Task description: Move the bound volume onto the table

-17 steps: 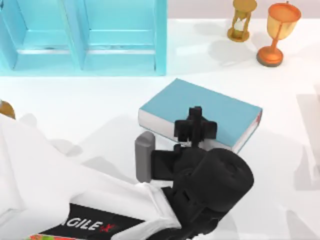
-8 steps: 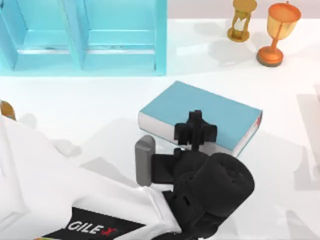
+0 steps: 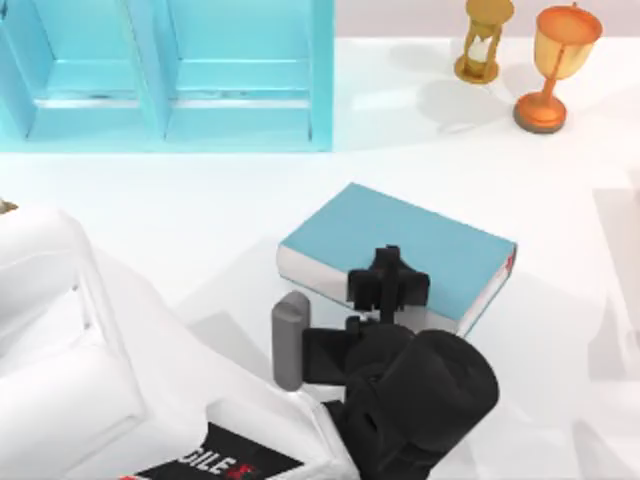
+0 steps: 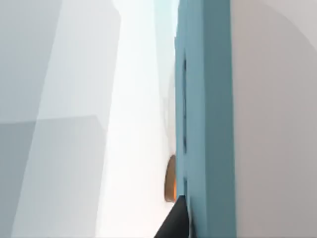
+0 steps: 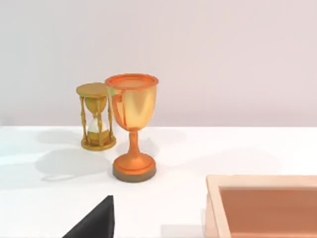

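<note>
The bound volume [image 3: 420, 245], light blue with white page edges and a small red mark at its right corner, lies flat and slanted over the middle of the white table [image 3: 200, 215]. My left gripper [image 3: 388, 282] is shut on the middle of its near long edge, black fingers above and below the cover. I cannot tell whether the book rests on the table or hangs just above it. In the left wrist view the blue cover [image 4: 204, 119] runs edge-on beside one black fingertip [image 4: 174, 225]. A dark part of my right gripper [image 5: 94, 225] shows in the right wrist view.
A turquoise shelf unit [image 3: 165, 70] stands at the back left. A gold hourglass [image 3: 483, 40] and an orange-gold goblet [image 3: 555, 65] stand at the back right. A shallow wooden tray [image 5: 267, 203] sits near the right gripper. Bare table lies right of the book.
The book and my left gripper have moved toward the front of the table and look lower. The left arm has swung further into the top view's left.
</note>
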You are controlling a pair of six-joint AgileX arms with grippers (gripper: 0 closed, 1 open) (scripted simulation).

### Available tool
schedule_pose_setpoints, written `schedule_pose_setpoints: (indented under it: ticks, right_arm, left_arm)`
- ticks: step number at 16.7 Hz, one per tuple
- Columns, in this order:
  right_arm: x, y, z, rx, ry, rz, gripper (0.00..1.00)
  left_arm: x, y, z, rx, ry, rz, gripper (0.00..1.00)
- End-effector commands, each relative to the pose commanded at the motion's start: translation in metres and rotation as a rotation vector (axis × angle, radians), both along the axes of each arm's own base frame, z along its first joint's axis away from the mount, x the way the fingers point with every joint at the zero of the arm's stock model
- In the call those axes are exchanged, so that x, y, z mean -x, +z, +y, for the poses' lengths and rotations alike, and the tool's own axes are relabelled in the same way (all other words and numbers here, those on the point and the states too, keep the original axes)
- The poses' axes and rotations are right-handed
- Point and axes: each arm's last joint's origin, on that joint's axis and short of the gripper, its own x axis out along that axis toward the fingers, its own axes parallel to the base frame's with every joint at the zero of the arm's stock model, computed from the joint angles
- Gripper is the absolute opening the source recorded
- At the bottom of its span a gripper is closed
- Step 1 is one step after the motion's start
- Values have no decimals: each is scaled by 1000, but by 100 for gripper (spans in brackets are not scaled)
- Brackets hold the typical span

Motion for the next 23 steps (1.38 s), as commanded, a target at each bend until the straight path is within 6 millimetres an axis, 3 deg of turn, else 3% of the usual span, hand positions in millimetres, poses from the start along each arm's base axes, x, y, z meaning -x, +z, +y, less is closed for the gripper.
schedule_pose_setpoints:
  ticks: [1,14,23]
  right_arm:
    - [0,0,0,0,0,0,100]
    - [0,0,0,0,0,0,100]
    - [0,0,0,0,0,0,100]
  left_arm:
    - [0,0,0,0,0,0,0]
    - [0,0,0,0,0,0,98]
    - [0,-1,0,-4,-1,2,100]
